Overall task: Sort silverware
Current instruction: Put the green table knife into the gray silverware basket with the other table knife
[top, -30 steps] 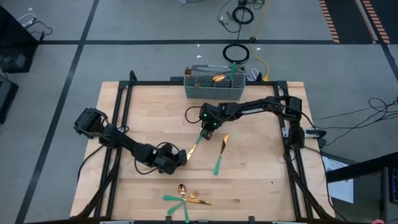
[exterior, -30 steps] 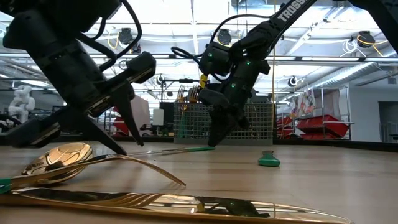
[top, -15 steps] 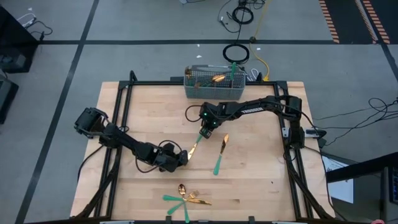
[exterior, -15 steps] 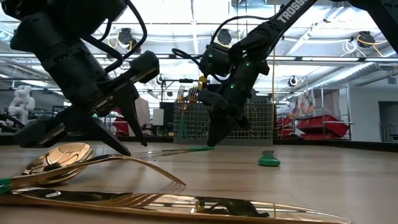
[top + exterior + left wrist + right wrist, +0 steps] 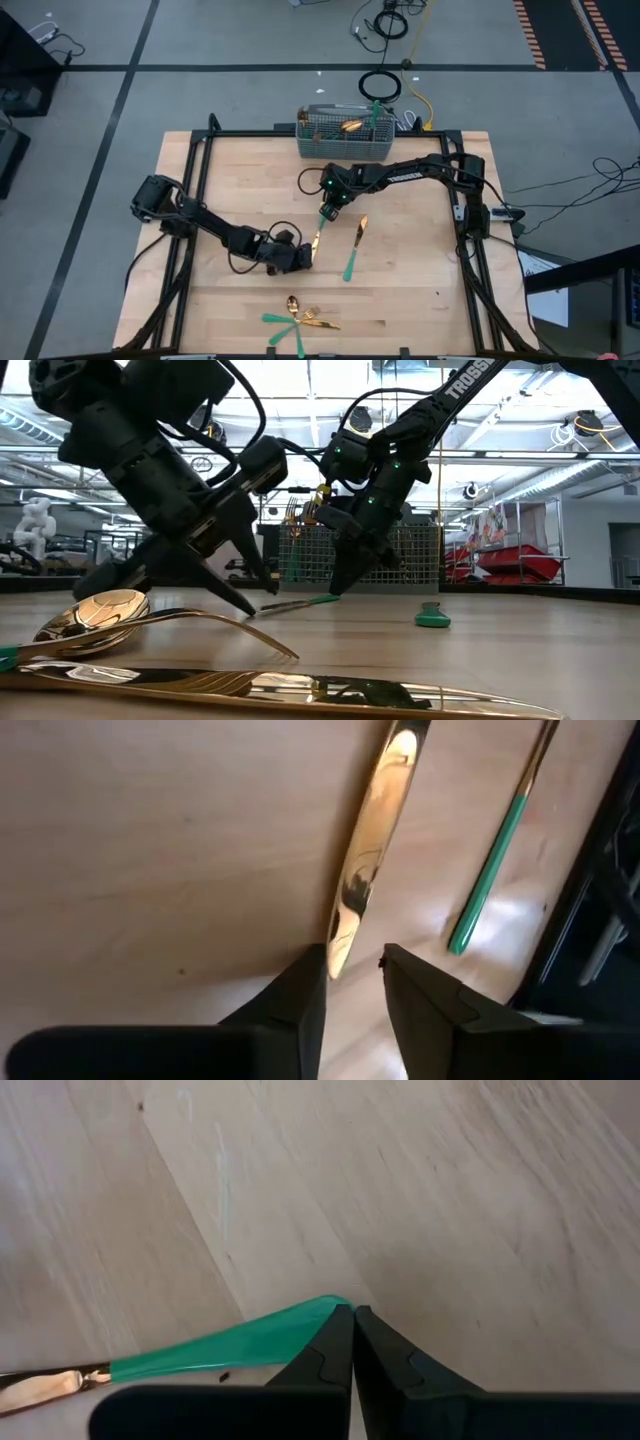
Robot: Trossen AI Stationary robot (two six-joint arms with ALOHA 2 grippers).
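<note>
Gold-bladed, teal-handled knife (image 5: 320, 228) slanting near-left to far-right; left hand (image 5: 305, 257) released at blade tip, right hand (image 5: 327, 213) clenched on handle end.

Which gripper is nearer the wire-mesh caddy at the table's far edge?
Right. The right gripper is just in front of the caddy, shut on a knife's green handle; the left gripper is farther away, at its gold tip.
</note>
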